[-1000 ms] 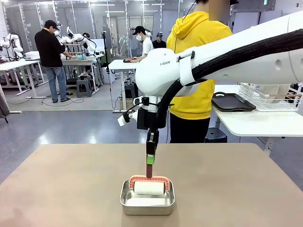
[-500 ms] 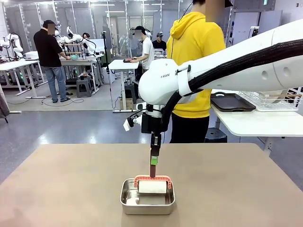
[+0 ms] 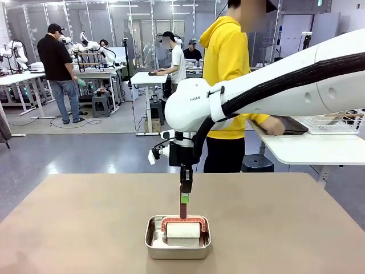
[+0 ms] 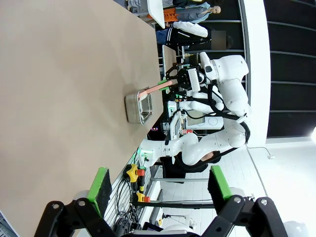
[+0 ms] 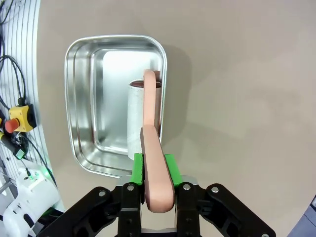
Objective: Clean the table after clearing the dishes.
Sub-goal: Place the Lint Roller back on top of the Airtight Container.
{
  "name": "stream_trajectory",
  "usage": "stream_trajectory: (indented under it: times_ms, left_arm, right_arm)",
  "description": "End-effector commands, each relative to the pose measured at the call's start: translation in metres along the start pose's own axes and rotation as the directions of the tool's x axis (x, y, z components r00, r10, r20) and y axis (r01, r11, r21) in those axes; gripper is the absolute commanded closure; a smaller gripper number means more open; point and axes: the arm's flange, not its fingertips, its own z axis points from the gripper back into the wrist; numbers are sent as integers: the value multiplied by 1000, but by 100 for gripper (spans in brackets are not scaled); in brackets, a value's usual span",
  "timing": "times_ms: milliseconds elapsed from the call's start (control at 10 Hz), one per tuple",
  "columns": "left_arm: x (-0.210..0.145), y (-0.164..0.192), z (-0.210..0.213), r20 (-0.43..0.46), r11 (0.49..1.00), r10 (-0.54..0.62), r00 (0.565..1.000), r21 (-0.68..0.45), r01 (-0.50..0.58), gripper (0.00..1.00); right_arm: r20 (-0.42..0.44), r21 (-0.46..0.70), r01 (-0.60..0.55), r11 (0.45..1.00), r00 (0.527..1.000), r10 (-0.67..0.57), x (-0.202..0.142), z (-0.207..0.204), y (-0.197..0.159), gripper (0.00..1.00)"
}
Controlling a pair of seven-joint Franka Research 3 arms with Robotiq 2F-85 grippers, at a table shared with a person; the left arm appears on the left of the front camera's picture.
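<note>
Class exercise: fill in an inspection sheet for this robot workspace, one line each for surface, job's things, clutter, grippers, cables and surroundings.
Surface: tan table, bare apart from a steel pan near the robot's edge.
Job's things: a lint roller with a pink handle, its white roll inside the pan; dishes: nothing seen on the table.
Clutter: nothing seen.
Grippers: right gripper shut on the roller's handle above the pan; left gripper open, holding nothing, away from the pan.
Cables: black hose along the right arm; loose cables beside the table's edge.
Surroundings: person in a yellow hoodie reaching to a white side table with a wire rack.
</note>
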Motion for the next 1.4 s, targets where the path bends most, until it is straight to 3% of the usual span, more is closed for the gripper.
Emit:
stream_trajectory:
  times_ms: [0, 200, 800, 900, 1000, 1100, 1200, 1300]
  left_arm:
    - [-2, 0, 1, 2, 1000, -8, 1000, 5, 8, 0]
    - [-2, 0, 1, 2, 1000, -8, 1000, 5, 8, 0]
    - [-2, 0, 1, 2, 1000, -8, 1000, 5, 8, 0]
    - [-2, 0, 1, 2, 1000, -8, 1000, 5, 8, 0]
    - [-2, 0, 1, 2, 1000, -8, 1000, 5, 8, 0]
    - [-2, 0, 1, 2, 1000, -8, 1000, 5, 8, 0]
    - [-2, 0, 1, 2, 1000, -8, 1000, 5, 8, 0]
    - [-2, 0, 1, 2, 1000, -8, 1000, 5, 8, 0]
  right_arm:
    - [-9, -68, -37, 997, 999, 37, -8, -12, -15, 78]
    - [-7, -79, -48, 996, 999, 48, -16, -29, -17, 78]
    - [4, -76, -65, 995, 998, 66, -19, -16, -5, 78]
    - [8, -82, -64, 995, 998, 65, -19, -11, -1, 65]
    - [3, -92, -61, 994, 998, 62, -18, -8, 2, 63]
    - [0, -102, -56, 993, 998, 56, -17, -4, 5, 49]
    - [1, -99, -36, 994, 999, 36, -16, -1, 7, 47]
    - [4, -99, -25, 995, 1000, 26, -16, 2, 11, 33]
